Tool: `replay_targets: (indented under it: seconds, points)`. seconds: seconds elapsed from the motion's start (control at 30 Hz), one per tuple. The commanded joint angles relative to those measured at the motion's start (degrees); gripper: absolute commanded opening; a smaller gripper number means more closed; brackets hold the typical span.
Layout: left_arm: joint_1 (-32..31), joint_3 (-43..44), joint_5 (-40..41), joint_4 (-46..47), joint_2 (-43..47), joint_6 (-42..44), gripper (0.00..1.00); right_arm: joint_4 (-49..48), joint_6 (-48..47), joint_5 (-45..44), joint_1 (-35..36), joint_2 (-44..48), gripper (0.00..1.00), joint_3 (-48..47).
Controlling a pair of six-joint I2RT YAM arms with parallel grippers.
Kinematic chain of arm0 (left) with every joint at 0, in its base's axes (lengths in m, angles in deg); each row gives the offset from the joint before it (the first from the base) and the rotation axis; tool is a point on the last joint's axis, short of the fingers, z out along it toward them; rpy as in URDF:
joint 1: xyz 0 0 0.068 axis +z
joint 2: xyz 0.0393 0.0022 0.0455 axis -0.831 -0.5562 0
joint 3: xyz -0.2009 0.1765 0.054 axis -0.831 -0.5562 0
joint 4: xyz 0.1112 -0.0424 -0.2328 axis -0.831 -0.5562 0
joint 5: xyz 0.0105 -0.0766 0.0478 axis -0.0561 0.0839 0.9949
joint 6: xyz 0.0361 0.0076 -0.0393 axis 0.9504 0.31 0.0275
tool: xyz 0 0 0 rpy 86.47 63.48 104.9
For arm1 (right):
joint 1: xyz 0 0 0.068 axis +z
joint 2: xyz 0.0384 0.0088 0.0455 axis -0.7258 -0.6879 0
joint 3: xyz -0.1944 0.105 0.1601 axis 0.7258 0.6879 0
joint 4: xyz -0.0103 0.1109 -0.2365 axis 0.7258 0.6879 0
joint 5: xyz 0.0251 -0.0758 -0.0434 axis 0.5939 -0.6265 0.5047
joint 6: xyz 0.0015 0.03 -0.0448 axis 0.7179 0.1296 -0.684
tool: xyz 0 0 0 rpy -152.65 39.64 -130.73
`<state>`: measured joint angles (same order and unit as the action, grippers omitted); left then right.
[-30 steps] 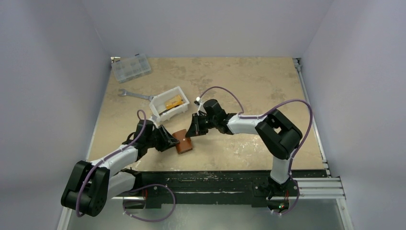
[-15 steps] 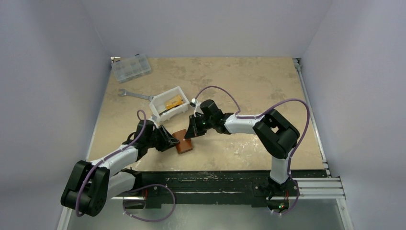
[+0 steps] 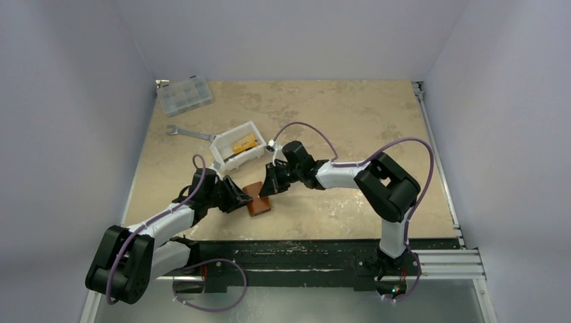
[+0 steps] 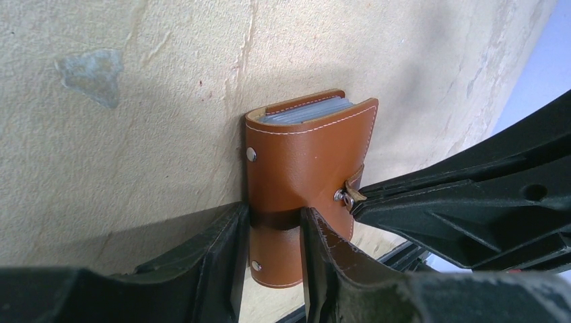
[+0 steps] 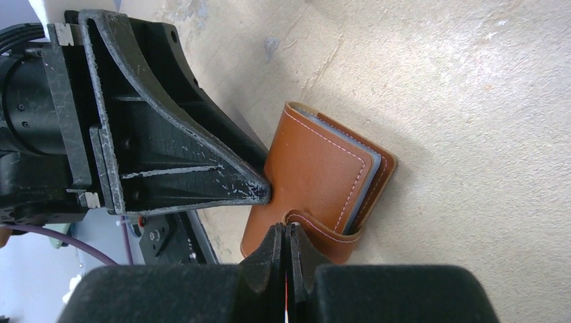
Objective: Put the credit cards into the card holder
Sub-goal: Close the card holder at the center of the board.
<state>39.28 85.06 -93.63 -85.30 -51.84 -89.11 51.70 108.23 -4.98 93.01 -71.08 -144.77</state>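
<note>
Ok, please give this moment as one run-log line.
left gripper: part open at card holder; right gripper: shut on its strap; card holder: folded

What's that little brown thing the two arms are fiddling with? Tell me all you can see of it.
It is a small card holder of smooth tan-brown leather with pale stitching. It is folded closed, and grey card sleeves show at its open edge. Silver rivets dot one side, and a short snap strap wraps round the other. It sits on the beige table. The left gripper is part open at one end of it, and the right gripper, shut, appears to pinch the strap.
</note>
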Motion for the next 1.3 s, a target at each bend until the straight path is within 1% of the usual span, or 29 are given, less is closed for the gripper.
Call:
replay_targets:
  seconds: [0.0, 0.2, 0.37, 0.47, 0.53, 0.67, 0.9, 1.07, 1.27]
  points:
    - [-0.73, -0.02, 0.26, 1.22, 0.61, -0.77, 0.35, -2.49, -0.09, 3.31, 0.89, -1.18, 0.00, -1.19]
    - [-0.91, -0.27, 0.13, 1.93, 0.28, -1.12, 0.35, 0.51, -1.77, 1.95, 0.89, -2.38, 0.00, -3.24]
    - [-1.24, -0.58, 0.18, 2.50, 0.19, -1.54, 0.35, 7.52, -6.28, -1.30, 1.66, -3.34, 0.00, -6.17]
    - [-1.34, -0.67, 0.17, 2.86, 0.01, -1.74, 0.35, 12.19, -9.12, -2.89, 2.85, -4.15, 0.00, -8.18]
    - [-1.35, -0.62, 0.17, 2.80, 0.04, -1.74, 0.35, 12.59, -10.03, -3.47, 3.82, -4.03, 0.00, -7.96]
    - [-1.44, -0.71, 0.26, 3.03, 0.03, -1.91, 0.35, 17.11, -12.85, -5.28, 5.69, -5.18, 0.00, -8.93]
    - [-1.62, -0.76, 0.28, 3.27, -0.17, -2.09, 0.35, 23.82, -18.04, -9.07, 9.27, -7.53, 0.00, -12.86]
    - [-1.84, -0.87, 0.28, 3.53, -0.25, -2.28, 0.35, 30.21, -20.94, -14.55, 11.70, -10.73, 0.00, -17.08]
    - [-2.14, -1.67, -0.03, 5.21, -1.01, -3.06, 0.34, 38.37, -21.09, -22.37, 14.33, -15.30, 0.00, -22.81]
